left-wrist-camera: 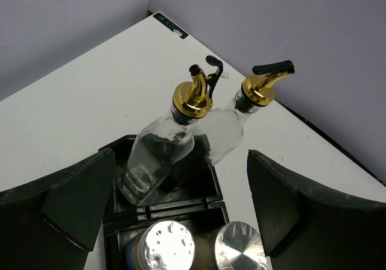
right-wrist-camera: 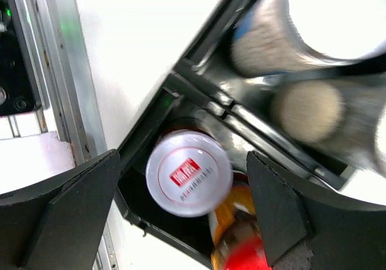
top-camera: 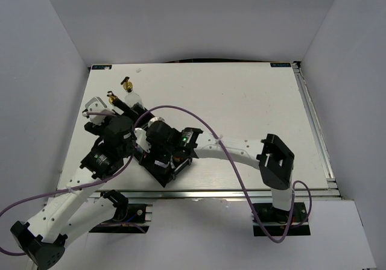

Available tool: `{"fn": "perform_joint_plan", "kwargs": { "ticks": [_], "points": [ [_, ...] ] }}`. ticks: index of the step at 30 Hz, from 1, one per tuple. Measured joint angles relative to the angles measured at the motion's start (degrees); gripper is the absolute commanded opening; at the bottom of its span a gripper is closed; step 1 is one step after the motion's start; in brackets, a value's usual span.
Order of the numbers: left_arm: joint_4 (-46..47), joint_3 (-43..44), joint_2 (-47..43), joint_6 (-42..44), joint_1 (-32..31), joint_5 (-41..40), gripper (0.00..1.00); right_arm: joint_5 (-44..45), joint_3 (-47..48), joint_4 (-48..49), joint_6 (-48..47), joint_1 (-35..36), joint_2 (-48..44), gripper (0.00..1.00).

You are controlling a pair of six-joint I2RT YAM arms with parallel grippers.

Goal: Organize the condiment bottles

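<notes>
The black divided tray (left-wrist-camera: 123, 146) holds a tall clear glass bottle with a gold pourer (left-wrist-camera: 158, 149), leaning in its far compartment. A second tall bottle (left-wrist-camera: 226, 131) leans beside it at the tray's outer edge; I cannot tell whether it is inside. Two silver-lidded jars (left-wrist-camera: 163, 246) (left-wrist-camera: 241, 249) stand in the nearer compartment. My left gripper (left-wrist-camera: 181, 222) is open and empty above these jars. My right gripper (right-wrist-camera: 184, 216) is open over a jar with a silver, red-logo lid (right-wrist-camera: 189, 172) and a tilted yellow jar with a red lid (right-wrist-camera: 241, 246), both in the tray (right-wrist-camera: 199, 95).
In the top view the tray (top-camera: 166, 176) sits at the near left of the white table (top-camera: 241, 101), mostly under both wrists. Both gold spouts (top-camera: 128, 87) stick out past the left gripper (top-camera: 123, 108). The table's metal rail (right-wrist-camera: 57, 77) runs close to the tray's corner.
</notes>
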Motion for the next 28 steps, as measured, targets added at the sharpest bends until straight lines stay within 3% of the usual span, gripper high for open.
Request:
{"fn": "perform_joint_plan", "kwargs": {
  "ticks": [9, 14, 18, 23, 28],
  "points": [
    [0.57, 2.62, 0.50, 0.52, 0.00, -0.02, 0.98, 9.64, -5.27, 3.52, 4.63, -2.01, -13.03, 0.89],
    [0.79, 3.15, 0.94, 0.72, 0.00, 0.13, 0.98, 14.12, -17.77, 9.33, 12.28, -14.05, -27.06, 0.89],
    [1.66, 2.80, 0.35, 1.16, 0.00, 1.75, 0.98, 27.82, -32.24, 14.03, 19.69, -24.63, -39.41, 0.89],
    [1.62, 2.14, 0.17, 1.36, 0.00, 2.86, 0.98, 40.63, -41.68, 12.72, 25.44, -24.35, -45.18, 0.89],
    [1.60, 1.16, -0.70, 1.36, 0.00, 3.34, 0.98, 44.50, -44.72, 13.27, 27.28, -24.15, -47.67, 0.90]
  ]
}}
